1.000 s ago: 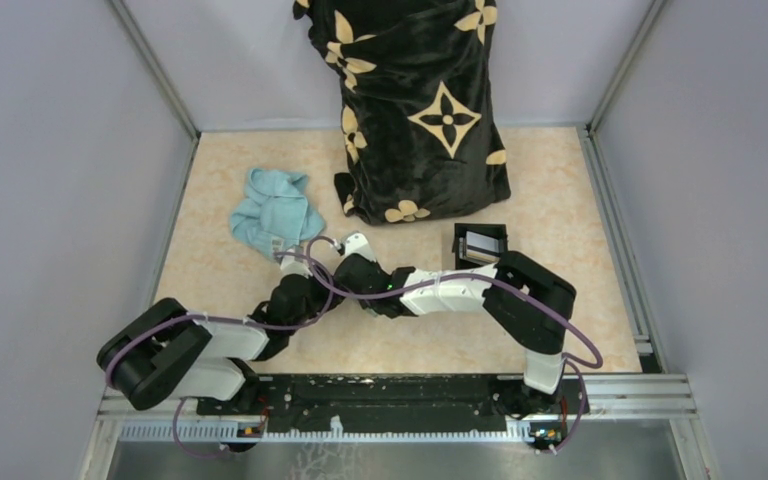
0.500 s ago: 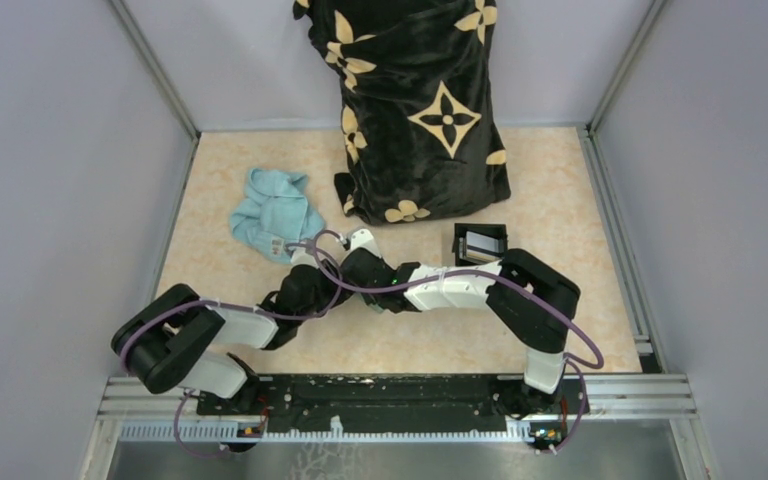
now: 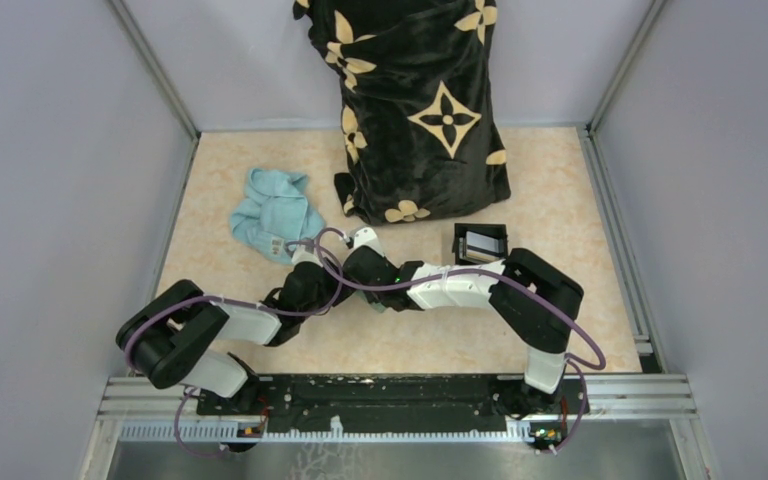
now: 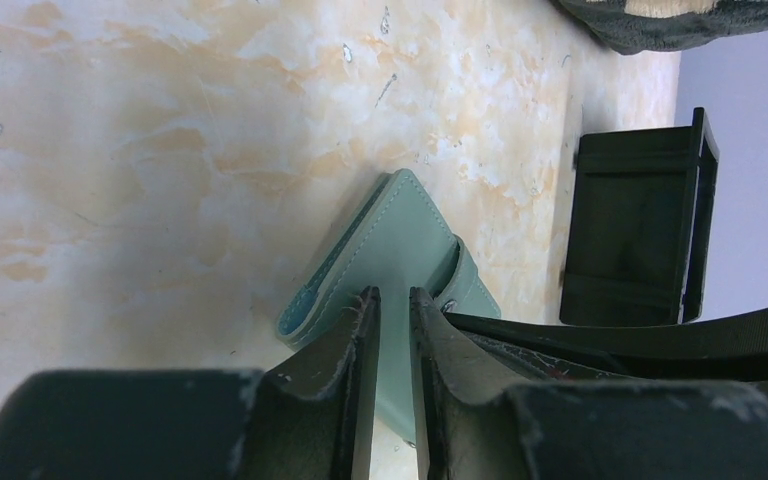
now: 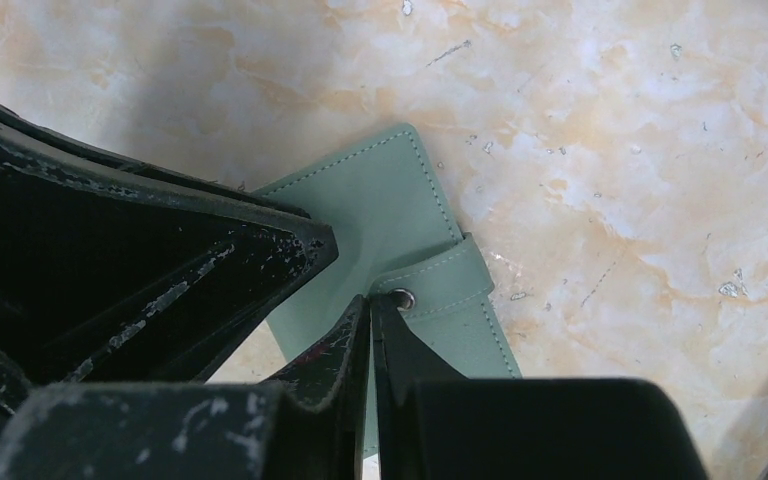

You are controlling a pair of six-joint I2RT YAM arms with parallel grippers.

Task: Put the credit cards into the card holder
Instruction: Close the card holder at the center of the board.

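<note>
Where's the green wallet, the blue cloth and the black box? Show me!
green wallet [image 5: 380, 205], right wrist view, on its flat green cover.
blue cloth [image 3: 275, 212], top view, middle of the crumpled cloth.
black box [image 4: 625, 220], left wrist view, on its dark side.

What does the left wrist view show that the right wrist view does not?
Only left wrist: the black box beyond the card holder, a corner of the dark blanket, and the left gripper, fingertips slightly apart over the holder. Only right wrist: a clear look at the strap's metal snap, with the right gripper tips right beside it. Both: the holder folded shut, flat on the marbled table; no credit cards visible.
</note>
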